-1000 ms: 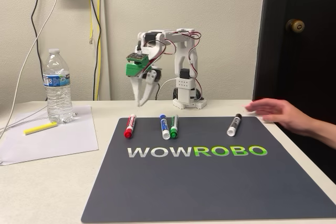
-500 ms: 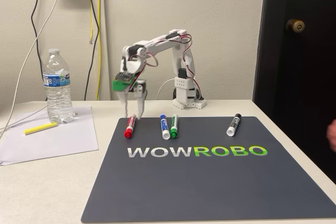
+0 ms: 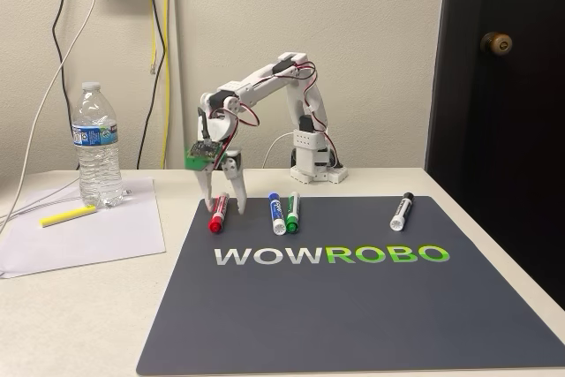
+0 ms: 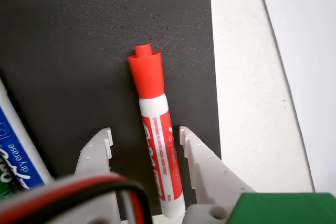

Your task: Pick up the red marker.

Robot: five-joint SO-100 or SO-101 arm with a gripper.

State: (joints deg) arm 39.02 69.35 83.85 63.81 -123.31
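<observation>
Open gripper (image 4: 144, 140) straddles the red marker (image 4: 155, 129) on the mat (image 4: 63, 51) — best to close squarely on the barrel.

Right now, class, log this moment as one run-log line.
phase: pre-grasp | gripper: open, fingers either side of the red-capped white-barrelled whiteboard marker | marker: flat on the dark grey mat | grasp: not yet closed

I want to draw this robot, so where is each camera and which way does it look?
Fixed view: stands in front of the table, looking across the dark mat toward the wall; the whole arm and its tool show.
Wrist view: rides on the arm, looking down at the mat; two white fingers show either side of the red marker.
Both show: the red marker and the blue marker.
</observation>
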